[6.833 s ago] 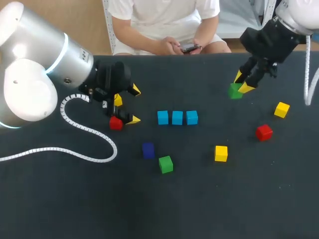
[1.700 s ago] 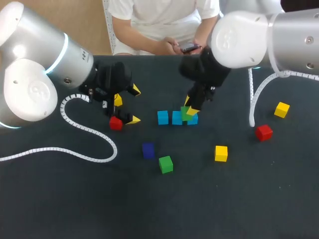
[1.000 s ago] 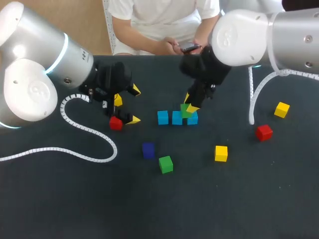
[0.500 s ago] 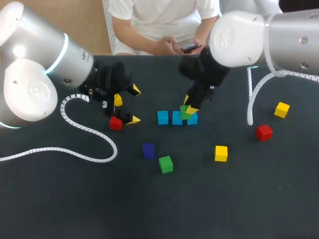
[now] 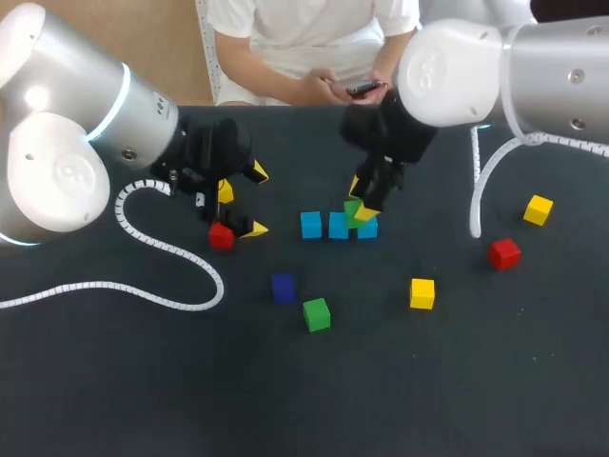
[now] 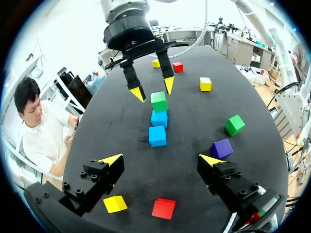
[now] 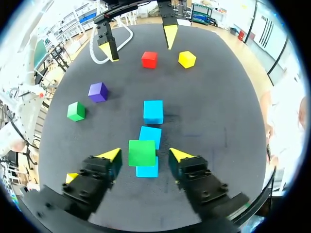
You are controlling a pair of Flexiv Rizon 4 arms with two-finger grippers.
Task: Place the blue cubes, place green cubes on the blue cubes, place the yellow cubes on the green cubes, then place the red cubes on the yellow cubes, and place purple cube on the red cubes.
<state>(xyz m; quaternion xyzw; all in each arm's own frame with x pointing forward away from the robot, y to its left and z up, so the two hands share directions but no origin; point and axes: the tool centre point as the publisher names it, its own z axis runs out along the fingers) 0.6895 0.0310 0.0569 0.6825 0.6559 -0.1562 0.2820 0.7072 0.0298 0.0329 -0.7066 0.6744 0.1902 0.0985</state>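
Reading right end effector (image 7: 144, 155) as released: fingers straddling the stacked green cube (image 6: 159, 101) with a gap on each side, no contact. From the left wrist view, seeing its tips just above that cube rather than around it.

Logging the stacked green cube across the middle and end blue cubes (image 7: 147, 171) of the blue row (image 5: 311, 225), directly under the right end effector. Counting one more blue running out ahead of it on the counter (image 5: 428, 381), all three in line.

Reading left end effector (image 6: 161, 159) as released too: fingers wide apart, nothing held. Seeing near red cube (image 6: 164, 208) between its fingers, back toward the wrist, touching neither. Near yellow cube (image 6: 115, 204) just beside one finger, next to that red cube.

Ahead of the left end effector, off to one side of the blue row: purple cube (image 6: 222, 148), then loose green cube (image 6: 234, 124). Past the right end effector from there: mid yellow cube (image 6: 205, 84), far red cube (image 6: 178, 67), far yellow cube (image 6: 155, 63), well apart.
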